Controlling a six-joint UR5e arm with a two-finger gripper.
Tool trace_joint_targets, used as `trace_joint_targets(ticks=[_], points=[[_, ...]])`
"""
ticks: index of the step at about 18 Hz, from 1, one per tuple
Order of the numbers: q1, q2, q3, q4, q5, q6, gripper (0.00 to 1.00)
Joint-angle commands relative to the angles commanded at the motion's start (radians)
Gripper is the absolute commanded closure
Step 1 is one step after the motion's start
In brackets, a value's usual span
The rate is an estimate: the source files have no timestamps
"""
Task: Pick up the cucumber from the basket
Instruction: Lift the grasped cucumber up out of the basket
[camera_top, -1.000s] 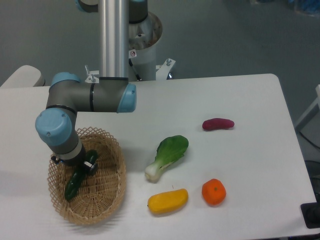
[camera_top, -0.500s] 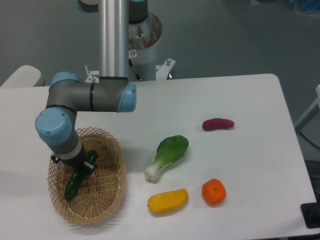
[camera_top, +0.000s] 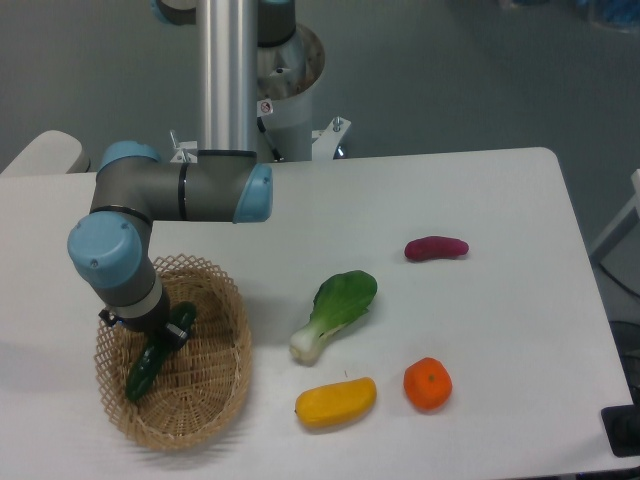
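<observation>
The dark green cucumber (camera_top: 143, 376) lies slantwise in the tan wicker basket (camera_top: 222, 375) at the table's front left. Its upper end (camera_top: 184, 321) and lower end stick out on either side of my wrist. My gripper (camera_top: 157, 348) points straight down over the cucumber's middle. The fingers are mostly hidden under the wrist and appear shut on the cucumber.
A leafy bok choy (camera_top: 335, 313) lies to the right of the basket. In front of it sit a yellow fruit (camera_top: 336, 401) and an orange (camera_top: 428, 384). A purple vegetable (camera_top: 436, 248) is farther back on the right. The arm's base column (camera_top: 230, 75) rises behind.
The arm has shifted slightly to the left. The cucumber's lower end has moved a little left with it.
</observation>
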Motion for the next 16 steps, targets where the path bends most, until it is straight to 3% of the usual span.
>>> trace_joint_targets(ticks=[7,16], points=[[0.032,0.041,0.063,-0.026,0.0,0.087,0.61],[0.199,0.072,0.184,-0.126,0.0,0.35,0.61]])
